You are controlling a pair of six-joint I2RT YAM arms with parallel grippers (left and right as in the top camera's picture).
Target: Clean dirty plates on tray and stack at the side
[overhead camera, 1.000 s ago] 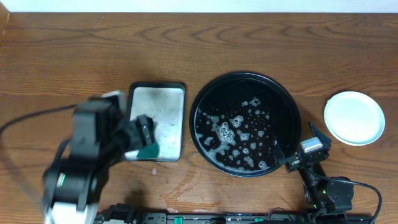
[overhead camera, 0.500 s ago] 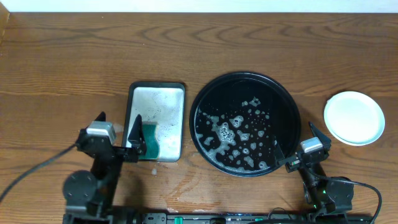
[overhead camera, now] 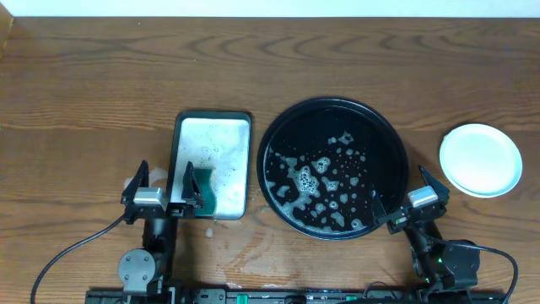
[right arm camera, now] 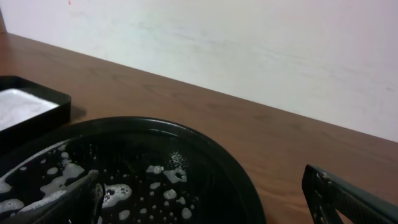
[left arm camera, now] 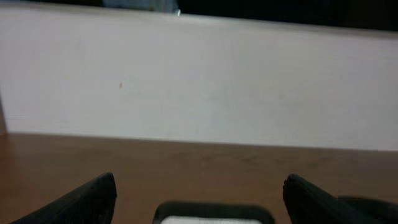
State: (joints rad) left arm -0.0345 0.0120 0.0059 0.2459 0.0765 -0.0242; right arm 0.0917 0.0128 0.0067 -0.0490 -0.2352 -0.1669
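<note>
We see no plate on the black tray (overhead camera: 375, 135), only patches of suds (overhead camera: 305, 181) on its glossy floor. The one plate (overhead camera: 481, 159) in view, pale and round, lies on the worktop (overhead camera: 84, 84) to the right of the black tray and apart from it; whether others sit beneath it we cannot tell from above. We judge the task close to done. Both arms sit at the near edge, holding nothing: the left end effector (overhead camera: 165, 169) is spread at the near-left corner of the grey tray (overhead camera: 215, 139) with its green sponge (overhead camera: 201, 190), the right end effector (overhead camera: 397, 182) spread over the black tray's near-right rim. A plate like this should be stiff and light, slippery while wet, perhaps breakable; we would pinch it at the rim
</note>
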